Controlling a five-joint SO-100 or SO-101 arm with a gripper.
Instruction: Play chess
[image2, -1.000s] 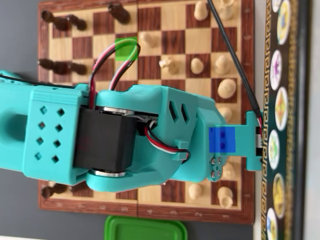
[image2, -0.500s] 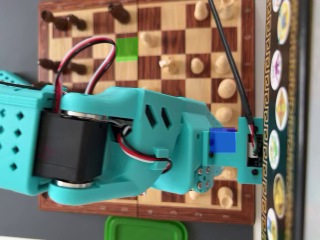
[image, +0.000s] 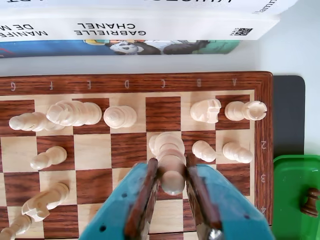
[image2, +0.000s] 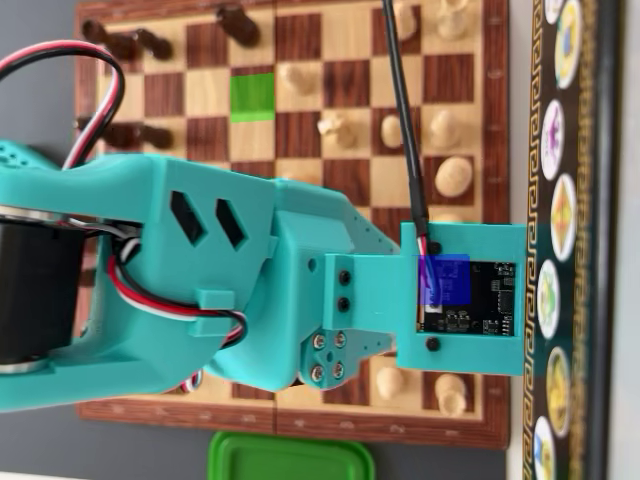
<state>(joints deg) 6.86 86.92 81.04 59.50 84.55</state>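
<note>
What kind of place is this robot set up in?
Probably a home or hobby desk, not a lab: a wooden chessboard lies on the table, books are stacked beside it, and a green plastic tub holds a captured dark pawn.

Dark grey table (image2: 40, 60) with wooden chessboard (image2: 300, 420), green container (image2: 290, 458) and books (image: 125, 30) on it.

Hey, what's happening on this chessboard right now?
A teal robot arm is reaching over the chessboard toward the white side. In the wrist view its end effector holds a white piece above the C file, fingers on either side of it. A green container beside the board holds a dark piece. In the overhead view one square is marked green.
</note>
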